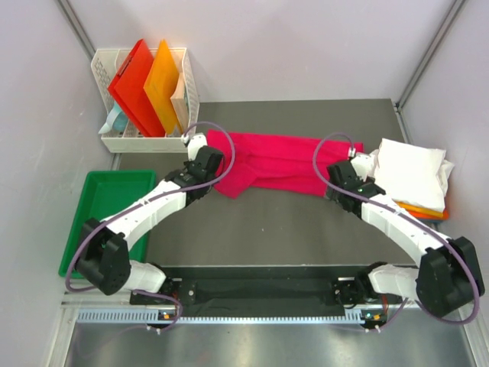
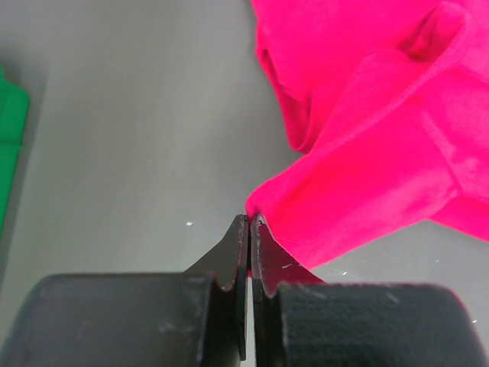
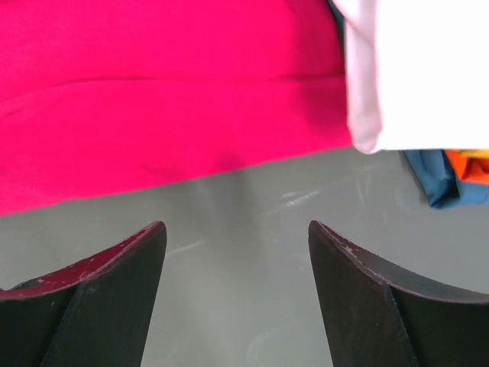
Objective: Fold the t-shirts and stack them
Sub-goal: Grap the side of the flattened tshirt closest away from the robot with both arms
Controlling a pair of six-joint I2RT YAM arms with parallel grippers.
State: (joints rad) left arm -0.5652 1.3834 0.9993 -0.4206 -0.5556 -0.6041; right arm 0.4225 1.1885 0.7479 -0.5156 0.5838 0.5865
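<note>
Top external view: the magenta t-shirt (image 1: 279, 164) lies crumpled lengthwise across the far middle of the table (image 1: 290, 229). The left gripper (image 1: 205, 157) sits at the shirt's left end and the right gripper (image 1: 348, 172) at its right end. By the right edge of the table is a stack of folded shirts, with the white t-shirt (image 1: 412, 172) on top and the orange t-shirt (image 1: 429, 211) showing under it. A white basket (image 1: 103, 73) stands at the far left corner, holding a red folder (image 1: 134, 84) and an orange folder (image 1: 164, 84) on edge. A green tray (image 1: 99, 206) lies along the left edge.

Left wrist view: the left gripper (image 2: 249, 229) has its jaws pressed together, and a corner of the magenta t-shirt (image 2: 367, 153) is drawn up into a peak right at the tips, pinched there. The cloth spreads away to the right in loose folds. Bare grey table (image 2: 137, 138) fills the left, with a sliver of the green tray (image 2: 9, 130) at the edge.

Right wrist view: the right gripper (image 3: 237, 260) stands spread over bare table (image 3: 244, 206), with nothing between its fingers. The near hem of the magenta t-shirt (image 3: 153, 84) lies just beyond the tips. At the upper right, the white t-shirt (image 3: 420, 69) overlaps the magenta cloth. The blue t-shirt (image 3: 435, 180) and the orange t-shirt (image 3: 470, 164) peek out below it.
</note>
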